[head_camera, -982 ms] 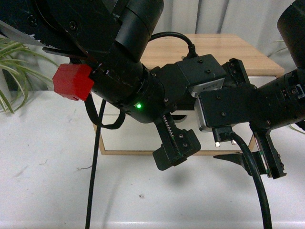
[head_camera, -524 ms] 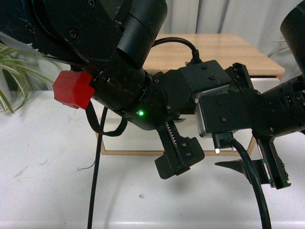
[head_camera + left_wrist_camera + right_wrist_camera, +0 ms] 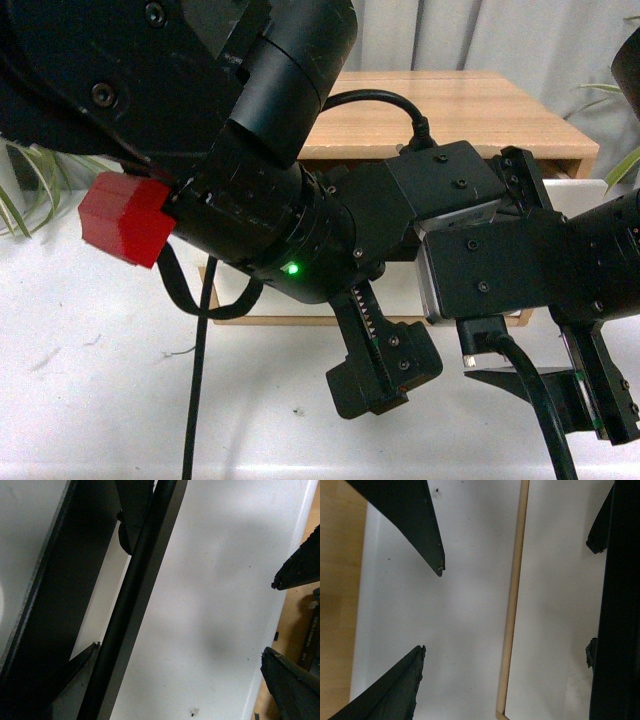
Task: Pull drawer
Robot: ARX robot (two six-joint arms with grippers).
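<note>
The drawer's white front (image 3: pixel 210 595) fills the left wrist view, and its black bar handle (image 3: pixel 135 595) runs slantwise across it. My left gripper (image 3: pixel 182 650) is open. The handle lies just inside one finger (image 3: pixel 75 672), and the other finger (image 3: pixel 292 685) is far off at the front's edge. My right gripper (image 3: pixel 507 650) is open and holds nothing. It faces two white fronts parted by a wooden strip (image 3: pixel 512 605), with a black bar (image 3: pixel 617 605) along one side. In the front view both arms hide most of the drawer; only the wooden cabinet top (image 3: pixel 470 110) and parts of the white front show.
The cabinet stands on a white table (image 3: pixel 100 400). Plant leaves (image 3: pixel 15 190) hang at the left and a few at the far right. A black cable (image 3: pixel 195 400) drops in front of the cabinet. A red block (image 3: pixel 125 220) sits on the left arm.
In the front view both arms have dropped and loom larger, their fingers now lower in the picture. The cabinet top sits in the same place.
</note>
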